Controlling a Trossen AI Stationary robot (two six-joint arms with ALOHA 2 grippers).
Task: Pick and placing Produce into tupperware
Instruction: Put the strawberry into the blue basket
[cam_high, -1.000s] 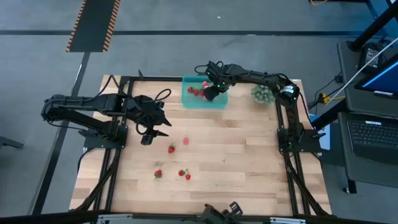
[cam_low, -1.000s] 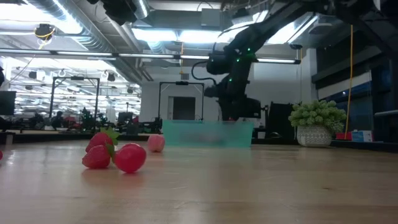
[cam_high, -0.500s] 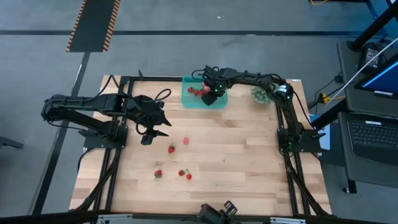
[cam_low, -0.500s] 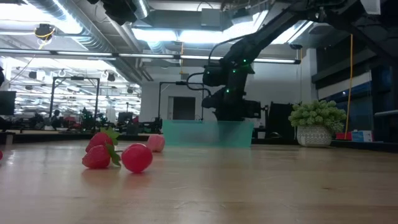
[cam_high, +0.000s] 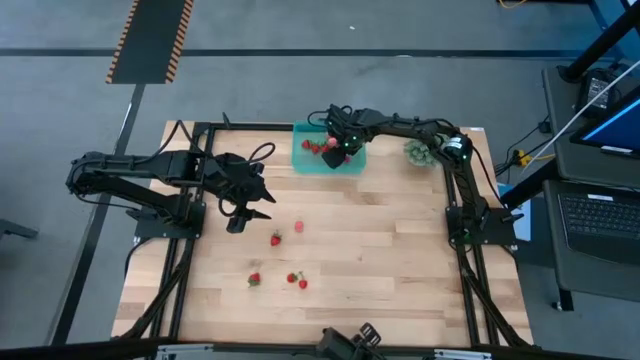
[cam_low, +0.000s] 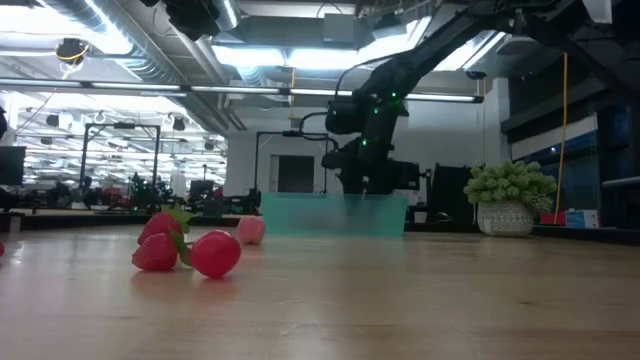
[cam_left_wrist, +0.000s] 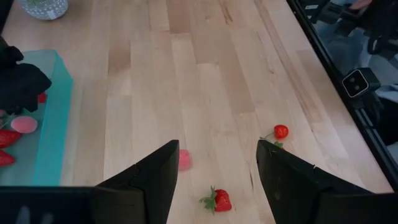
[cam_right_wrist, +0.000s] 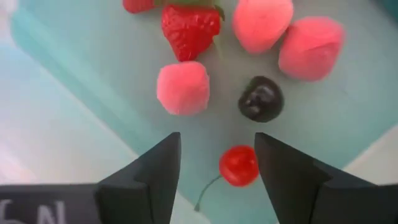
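Freshly dropped, a red cherry now lies in the teal tupperware beside a dark cherry, a strawberry and pink pieces, just below the right gripper, whose fingers have spread. One more piece is delivered; several strawberries remain on the table near the waiting left gripper, fingers parted and empty.

Looks like a robotics lab w/ open-plan office behind. I see exposed ceiling ducts & strip lights, rows of workstations in the bkgd, hazard-striped floor mat, a laptop beside my wood surface.
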